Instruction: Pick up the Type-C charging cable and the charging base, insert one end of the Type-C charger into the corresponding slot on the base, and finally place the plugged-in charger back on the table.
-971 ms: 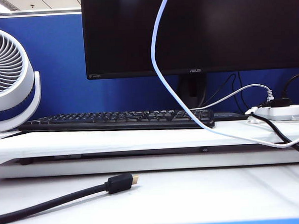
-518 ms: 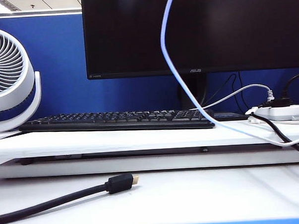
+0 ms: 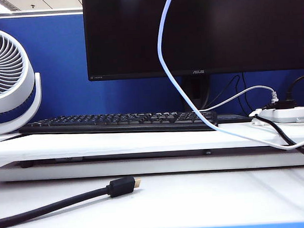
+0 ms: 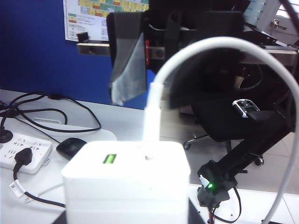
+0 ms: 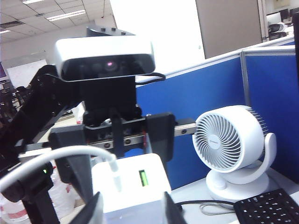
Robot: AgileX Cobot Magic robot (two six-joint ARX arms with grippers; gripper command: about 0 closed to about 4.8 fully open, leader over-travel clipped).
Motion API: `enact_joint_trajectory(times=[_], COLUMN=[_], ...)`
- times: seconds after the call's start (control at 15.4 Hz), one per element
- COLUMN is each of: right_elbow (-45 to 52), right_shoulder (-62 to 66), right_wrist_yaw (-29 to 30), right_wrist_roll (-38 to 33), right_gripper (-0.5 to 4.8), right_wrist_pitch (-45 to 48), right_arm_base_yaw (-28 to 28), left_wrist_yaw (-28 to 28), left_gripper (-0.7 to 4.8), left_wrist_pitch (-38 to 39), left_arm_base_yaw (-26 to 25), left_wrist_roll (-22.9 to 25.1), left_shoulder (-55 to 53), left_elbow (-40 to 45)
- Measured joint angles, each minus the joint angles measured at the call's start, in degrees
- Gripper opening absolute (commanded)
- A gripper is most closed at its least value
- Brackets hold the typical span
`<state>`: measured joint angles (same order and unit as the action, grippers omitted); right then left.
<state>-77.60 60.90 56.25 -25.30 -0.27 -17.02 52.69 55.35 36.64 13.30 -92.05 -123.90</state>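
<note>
Behind everything, a blue office partition [image 3: 54,73] and a dark monitor [image 3: 199,31] are being shown. The white table [image 3: 196,203] below is carrying a black cable [image 3: 55,201] near its front left corner. The charger block [image 4: 126,182] is not lying on the tabletop. It is being held up in the air, clenched between the fingers of the left gripper [image 5: 122,161]. The plug of the thin white cable [image 4: 152,112] is being seated in the small slot [image 4: 149,157] beside the green port [image 4: 110,159], though its depth cannot be told. The right gripper [image 5: 130,212] is being kept at the block with its jaws closed on it. The rest of the cable is hanging down to the raised shelf board [image 3: 118,143], toward its right edge.

Several risks are being judged from here:
- If the plug is only half seated, it may be dragged out by the weight of the hanging loop while the block is being lowered.
- The loop may be caught on the power strip [image 3: 288,114] at the shelf's right edge.
- The plug may be knocked sideways by the released fingers so near it.
- Once set down, the block may be tipped by the stiff bend of the cable.
</note>
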Motion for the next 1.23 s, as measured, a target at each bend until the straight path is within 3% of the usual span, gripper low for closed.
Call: enact_joint_trajectory(times=[0.39, 0.52, 0.58, 0.84, 0.97, 1.23], right_elbow=[0.0, 0.0, 0.0, 0.0, 0.0, 0.0], right_shoulder=[1.2, 1.2, 1.2, 1.1, 1.1, 1.1], right_wrist_yaw=[-0.8, -0.8, -0.9, -1.0, -1.0, -0.9], right_wrist_roll=[-0.6, -0.7, -0.8, -1.0, -1.0, -1.0], right_gripper=[1.54, 1.31, 0.9, 0.73, 0.06, -0.01], right_wrist_pitch=[2.2, 2.9, 3.0, 3.0, 3.0, 3.0], right_arm_base_yaw=[-4.2, -4.2, -4.2, -4.2, -4.3, -4.3], left_wrist_yaw=[0.0, 0.0, 0.0, 0.0, 0.0, 0.4], left_gripper=[-0.06, -0.06, -0.06, -0.06, -0.06, -0.06], left_wrist_pitch=[0.2, 0.2, 0.2, 1.0, 1.0, 1.1], left_arm_base_yaw=[1.0, 0.8, 0.8, 0.8, 0.8, 0.8], left_wrist_roll=[0.0, 0.0, 0.0, 0.0, 0.0, 0.0], left_shoulder=[-0.4, -0.4, -0.4, -0.4, -0.4, -0.4], left_elbow=[0.0, 0.0, 0.0, 0.0, 0.0, 0.0])
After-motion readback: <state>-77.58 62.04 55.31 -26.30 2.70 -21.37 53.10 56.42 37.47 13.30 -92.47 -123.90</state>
